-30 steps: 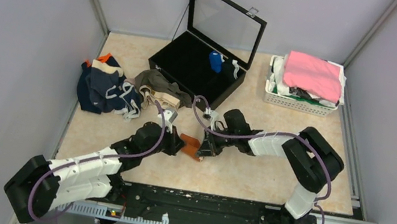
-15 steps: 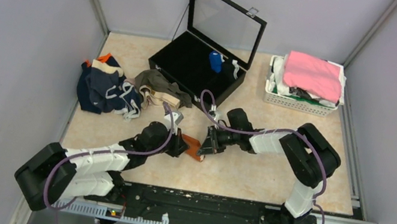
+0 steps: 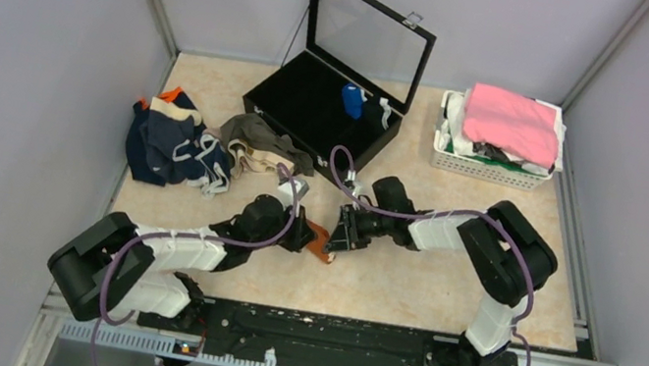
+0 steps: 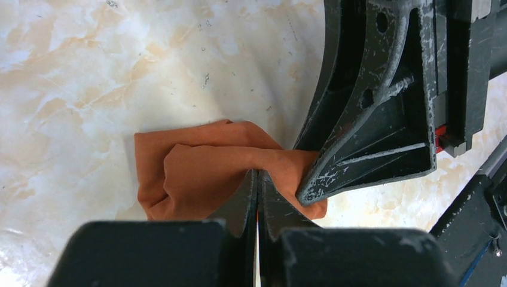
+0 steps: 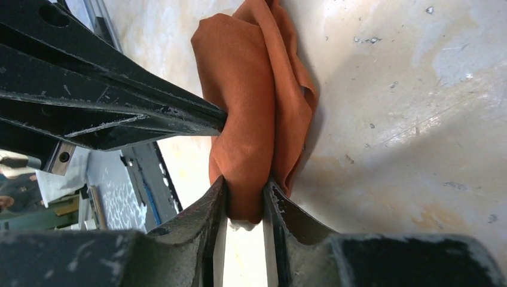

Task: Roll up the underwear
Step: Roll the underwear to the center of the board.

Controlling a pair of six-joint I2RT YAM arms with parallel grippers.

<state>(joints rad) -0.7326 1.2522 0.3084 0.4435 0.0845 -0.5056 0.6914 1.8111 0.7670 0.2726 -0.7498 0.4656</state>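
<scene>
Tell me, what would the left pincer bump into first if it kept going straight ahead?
The rust-orange cloth briefs, which is right at the left pincer's shut, empty tips. Pushing further, it would probably meet the right pincer, holding the same cloth from the opposite side, though depth is hard to judge.

No readable txt, labels, brands, nos. or signs in any view; all surfaces unmarked.
</scene>
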